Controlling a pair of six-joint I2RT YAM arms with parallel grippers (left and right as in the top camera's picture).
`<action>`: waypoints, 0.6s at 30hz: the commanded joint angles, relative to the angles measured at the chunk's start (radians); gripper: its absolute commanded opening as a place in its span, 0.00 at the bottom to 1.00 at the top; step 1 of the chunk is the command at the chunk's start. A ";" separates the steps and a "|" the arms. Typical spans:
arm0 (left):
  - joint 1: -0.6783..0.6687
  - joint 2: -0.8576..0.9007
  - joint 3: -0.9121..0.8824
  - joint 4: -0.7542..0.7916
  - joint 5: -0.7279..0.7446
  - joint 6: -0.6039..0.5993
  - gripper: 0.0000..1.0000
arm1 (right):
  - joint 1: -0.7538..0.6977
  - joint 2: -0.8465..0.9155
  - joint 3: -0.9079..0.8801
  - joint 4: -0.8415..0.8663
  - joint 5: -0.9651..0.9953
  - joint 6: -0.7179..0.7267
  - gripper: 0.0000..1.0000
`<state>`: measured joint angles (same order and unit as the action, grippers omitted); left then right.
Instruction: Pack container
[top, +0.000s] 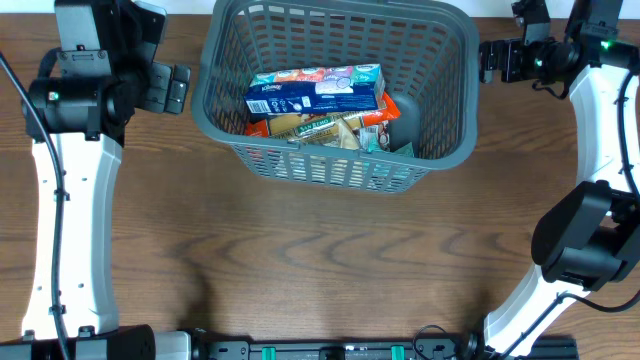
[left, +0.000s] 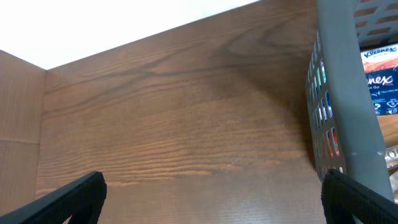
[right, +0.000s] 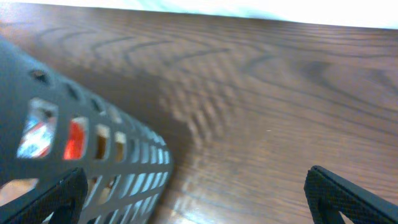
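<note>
The container (top: 447, 150) is a dark grey slatted basket at the back middle of the table. It holds a blue Kleenex box (top: 315, 90) on top of several food packets (top: 330, 127). My left gripper (top: 178, 88) is open and empty just left of the basket. In the left wrist view its fingers (left: 211, 196) are spread wide over bare wood, with the basket wall (left: 342, 93) at the right. My right gripper (top: 490, 58) is open and empty just right of the basket. In the right wrist view its fingers (right: 199, 193) are spread, with the basket's corner (right: 81, 137) at the left.
The wooden table (top: 320, 270) runs in front of the basket. The white arm links (top: 70, 200) stand along the left and right (top: 600, 110) table edges. The table's back edge shows in both wrist views.
</note>
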<state>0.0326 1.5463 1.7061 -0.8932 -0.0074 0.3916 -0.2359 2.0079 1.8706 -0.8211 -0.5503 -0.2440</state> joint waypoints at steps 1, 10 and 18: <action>0.004 -0.011 0.013 -0.009 -0.005 -0.013 0.98 | 0.003 0.004 0.012 0.012 0.153 0.080 0.99; 0.013 -0.008 0.011 -0.024 -0.005 -0.017 0.99 | -0.048 -0.009 0.092 -0.018 0.419 0.146 0.99; 0.025 -0.009 0.011 -0.046 0.000 -0.151 0.99 | -0.056 -0.119 0.130 -0.115 0.531 0.146 0.99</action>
<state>0.0525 1.5463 1.7061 -0.9329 -0.0074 0.3027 -0.2913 1.9659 1.9720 -0.9192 -0.0883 -0.1116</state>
